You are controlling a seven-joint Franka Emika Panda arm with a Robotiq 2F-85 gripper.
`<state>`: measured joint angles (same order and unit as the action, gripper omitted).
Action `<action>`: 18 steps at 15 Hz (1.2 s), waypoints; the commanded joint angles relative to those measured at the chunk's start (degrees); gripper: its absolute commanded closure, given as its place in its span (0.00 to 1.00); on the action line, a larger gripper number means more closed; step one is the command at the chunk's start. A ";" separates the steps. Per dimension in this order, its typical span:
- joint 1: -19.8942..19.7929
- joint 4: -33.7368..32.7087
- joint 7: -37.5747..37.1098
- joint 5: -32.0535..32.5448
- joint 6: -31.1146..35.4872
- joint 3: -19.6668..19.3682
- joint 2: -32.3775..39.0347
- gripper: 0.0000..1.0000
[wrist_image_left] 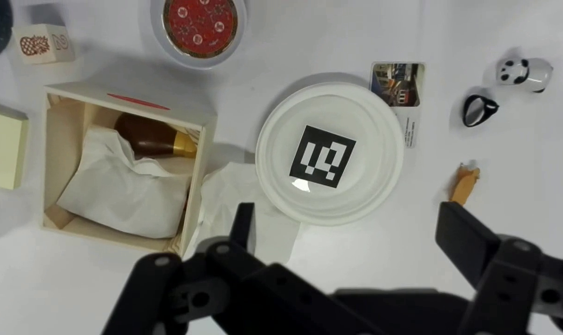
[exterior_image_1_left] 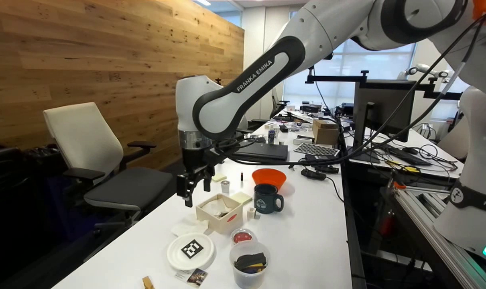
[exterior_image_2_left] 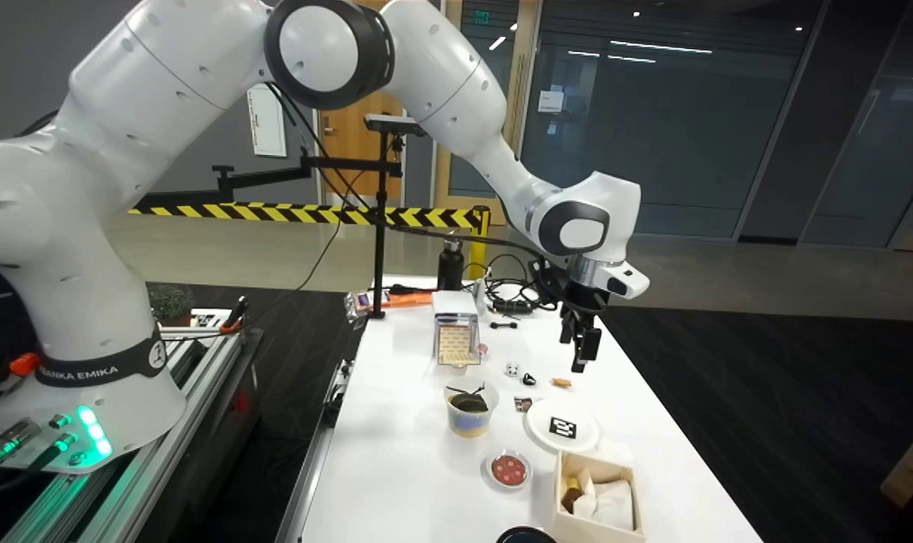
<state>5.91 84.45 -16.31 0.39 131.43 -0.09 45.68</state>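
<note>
In the wrist view my gripper (wrist_image_left: 345, 223) stands wide open with nothing between its fingers. It hangs above the table in both exterior views, touching nothing. Below it lies a white round lid (wrist_image_left: 369, 186) bearing a black-and-white marker (wrist_image_left: 323, 156). A pale wooden box (wrist_image_left: 51, 153) sits beside the lid. Inside the box are a dark brown bottle (wrist_image_left: 146, 135) with a gold cap and a crumpled white cloth (wrist_image_left: 128, 195) that hides part of the floor. Another white cloth (wrist_image_left: 272, 237) lies between box and lid. A small orange-tan object (wrist_image_left: 466, 185) is partly hidden by a fingertip.
A red patterned dish (wrist_image_left: 200, 25), a clear tub (exterior_image_1_left: 249, 277) with dark contents, a dark mug (exterior_image_1_left: 267, 198) and an orange bowl (exterior_image_1_left: 269, 177) stand around the box. A panda figure (wrist_image_left: 525, 74), a black ring-like item (wrist_image_left: 479, 110) and a card (wrist_image_left: 397, 83) lie near the lid.
</note>
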 commanded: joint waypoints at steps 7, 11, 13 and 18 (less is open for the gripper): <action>0.36 -2.77 -1.37 -2.60 -1.68 -0.17 1.73 0.00; -0.79 -7.02 -0.93 -3.07 -0.54 -0.77 6.75 0.00; -2.44 -11.30 0.55 -3.86 -1.19 -0.40 10.68 0.00; -4.69 -23.62 -1.04 -4.93 -5.18 -0.16 21.00 0.00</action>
<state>2.41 71.53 -17.56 -1.86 130.22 -0.73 59.13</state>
